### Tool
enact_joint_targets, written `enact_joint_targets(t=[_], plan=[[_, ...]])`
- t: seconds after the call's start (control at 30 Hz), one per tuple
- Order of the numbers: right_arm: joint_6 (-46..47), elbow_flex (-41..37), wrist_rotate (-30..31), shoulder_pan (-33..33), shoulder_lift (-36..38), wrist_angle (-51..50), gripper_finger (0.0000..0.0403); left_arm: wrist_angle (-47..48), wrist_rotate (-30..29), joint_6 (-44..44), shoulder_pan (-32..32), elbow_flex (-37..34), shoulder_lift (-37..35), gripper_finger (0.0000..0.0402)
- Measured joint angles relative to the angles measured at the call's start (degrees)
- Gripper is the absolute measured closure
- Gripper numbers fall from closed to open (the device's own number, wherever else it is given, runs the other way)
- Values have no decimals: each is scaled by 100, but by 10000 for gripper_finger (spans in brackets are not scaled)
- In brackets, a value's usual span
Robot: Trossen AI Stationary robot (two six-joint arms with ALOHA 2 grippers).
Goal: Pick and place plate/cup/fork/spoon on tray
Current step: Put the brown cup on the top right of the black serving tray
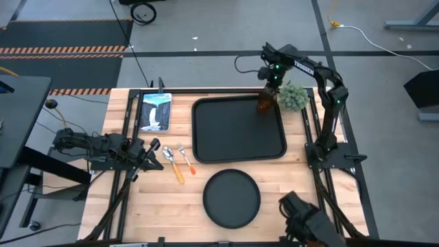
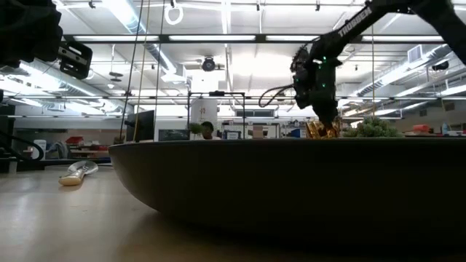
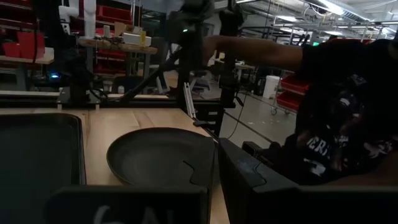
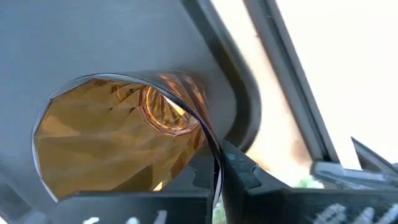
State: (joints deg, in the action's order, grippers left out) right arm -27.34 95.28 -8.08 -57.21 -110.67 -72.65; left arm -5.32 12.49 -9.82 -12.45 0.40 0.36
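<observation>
My right gripper point(image 1: 268, 91) is shut on the amber cup point(image 1: 265, 103) over the far right corner of the black tray point(image 1: 206, 137). The cup's open mouth fills the right wrist view point(image 4: 118, 143). The round black plate point(image 1: 232, 199) lies on the table near the tray's near edge. The spoon point(image 1: 171, 161) with its yellow-orange handle and the fork point(image 1: 186, 158) with its red-orange handle lie side by side left of the tray. My left gripper point(image 1: 152, 156) rests shut and empty at the table's left, beside the spoon. My right gripper holds the cup by its rim wall point(image 4: 211, 146), one finger inside the cup and one outside. The fingers come from above, slanting down. The cup is over the tray's corner; whether its base touches the tray floor, I cannot tell.
A fuzzy green plant ball point(image 1: 293, 97) stands just right of the tray's far right corner, close to the cup. A blue-and-white picture card point(image 1: 156, 112) lies at the far left. A person in a dark shirt point(image 3: 348, 124) stands beyond the table's edge.
</observation>
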Motion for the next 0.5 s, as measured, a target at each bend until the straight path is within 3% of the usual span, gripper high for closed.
enact_joint_targets(t=[0.27,0.5], plan=[[-115,14,-83,-362,-147,31,385,1,-2,1,0,-1,0,372],[-86,5,415,-371,-99,178,344,0,-2,1,0,0,0,372]])
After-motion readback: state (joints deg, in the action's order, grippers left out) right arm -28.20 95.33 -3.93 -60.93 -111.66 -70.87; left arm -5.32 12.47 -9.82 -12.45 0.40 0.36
